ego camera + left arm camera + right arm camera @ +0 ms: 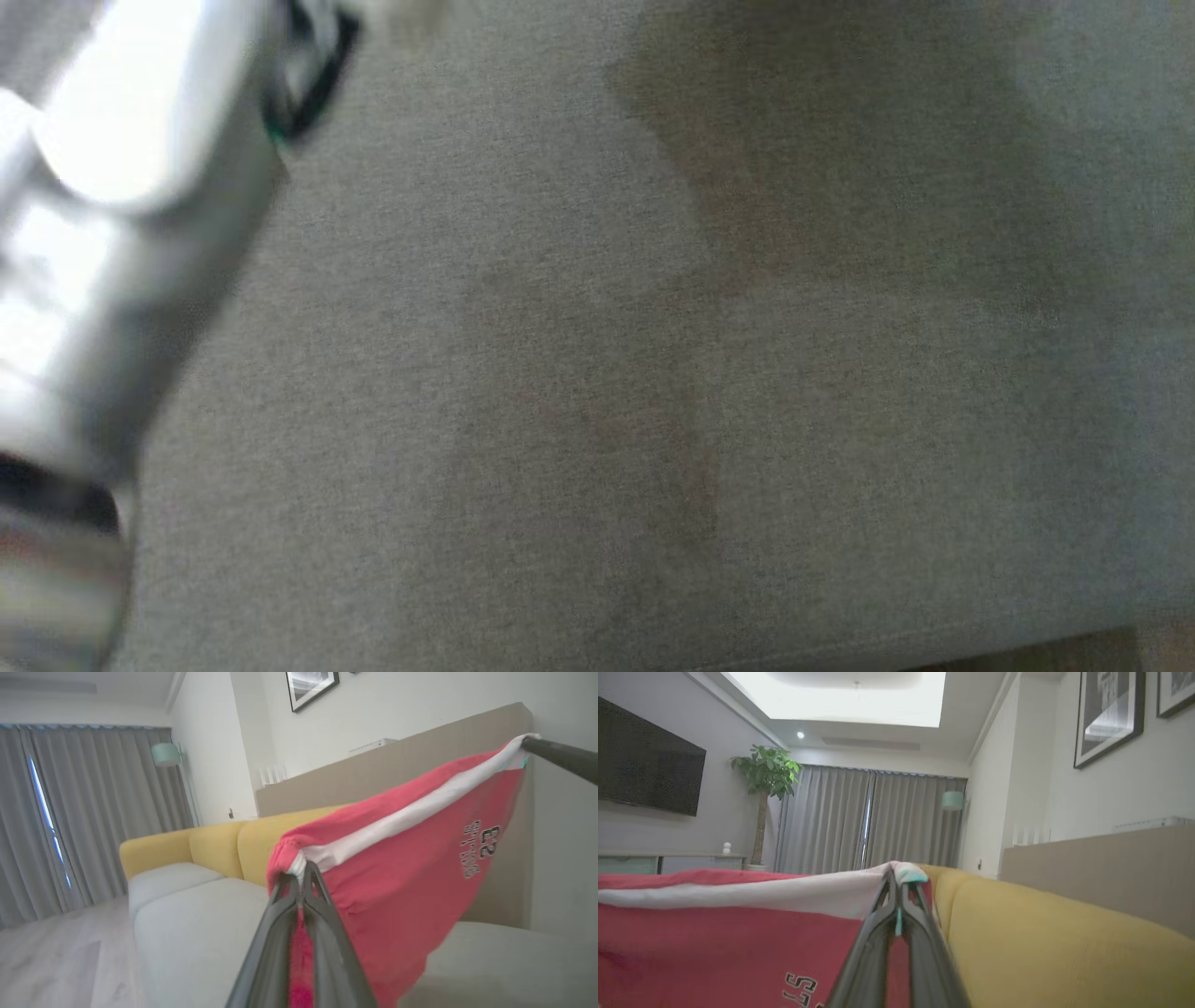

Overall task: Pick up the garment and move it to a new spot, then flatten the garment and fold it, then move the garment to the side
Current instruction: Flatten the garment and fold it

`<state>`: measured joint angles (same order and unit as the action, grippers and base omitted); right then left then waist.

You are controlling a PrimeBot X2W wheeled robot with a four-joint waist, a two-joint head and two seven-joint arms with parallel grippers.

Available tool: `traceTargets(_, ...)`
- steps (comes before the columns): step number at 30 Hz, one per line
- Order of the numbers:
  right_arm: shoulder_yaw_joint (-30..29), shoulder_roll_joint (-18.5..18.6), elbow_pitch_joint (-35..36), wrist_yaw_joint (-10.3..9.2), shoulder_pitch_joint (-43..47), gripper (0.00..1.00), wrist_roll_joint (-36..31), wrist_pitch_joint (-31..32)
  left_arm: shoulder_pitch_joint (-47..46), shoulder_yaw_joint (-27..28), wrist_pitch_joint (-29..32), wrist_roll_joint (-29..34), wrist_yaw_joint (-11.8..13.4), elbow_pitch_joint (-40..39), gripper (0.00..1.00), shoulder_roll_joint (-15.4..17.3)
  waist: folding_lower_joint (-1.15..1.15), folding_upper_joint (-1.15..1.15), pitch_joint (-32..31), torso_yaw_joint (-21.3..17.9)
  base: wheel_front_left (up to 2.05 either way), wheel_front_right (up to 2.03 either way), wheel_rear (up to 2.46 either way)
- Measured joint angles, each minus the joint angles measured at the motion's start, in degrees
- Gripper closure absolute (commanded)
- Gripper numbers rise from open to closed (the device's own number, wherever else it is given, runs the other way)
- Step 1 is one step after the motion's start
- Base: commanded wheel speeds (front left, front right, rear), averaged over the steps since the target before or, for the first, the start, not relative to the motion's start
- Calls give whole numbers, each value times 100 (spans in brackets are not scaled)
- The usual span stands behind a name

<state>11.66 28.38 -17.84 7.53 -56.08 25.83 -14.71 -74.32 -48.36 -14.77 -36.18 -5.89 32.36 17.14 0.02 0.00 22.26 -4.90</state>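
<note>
The garment (402, 872) is red with a white band and dark lettering, and it hangs stretched in the air above the grey sofa seat. My left gripper (301, 870) is shut on one end of its white band. My right gripper (899, 879) is shut on the other end, where the white cloth bunches at the tips. The right gripper's dark finger (560, 756) reaches in from the upper right of the left wrist view. In the right wrist view the garment (728, 933) spreads away to the left. A pale forearm (103, 243) crosses the left of the blurred head view.
The grey seat cushion (653, 373) lies below, with its front edge at the lower right of the head view. Yellow back cushions (1055, 952) run behind the seat. A beige panel (397, 774) and a wall stand behind the sofa. Wooden floor (56, 961) lies beyond the sofa's far end.
</note>
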Motion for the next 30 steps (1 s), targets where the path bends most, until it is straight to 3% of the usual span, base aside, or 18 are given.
traceTargets(4,-156,-90,67,0,1504,100,140,0,1536,52,1,-12,-104,-250,100,0,-2,0,-110,83,0,0,0)
traceTargets(8,-316,-316,96,0,3043,100,312,26,2947,-490,7,-123,-169,-338,100,93,-3,0,-295,135,0,0,0)
traceTargets(16,-679,-387,1048,0,4967,100,548,401,4546,-708,7,-200,-167,-1010,100,454,-3,0,-794,144,0,0,0)
traceTargets(25,-1173,-371,2562,0,7415,100,759,1319,6345,-873,177,-335,312,-1889,100,878,-4,1,-1504,98,0,0,0)
traceTargets(30,-1649,-564,3338,1,8057,100,706,1656,6928,-784,393,-769,597,-2859,100,1180,-4,1,-1716,83,0,0,0)
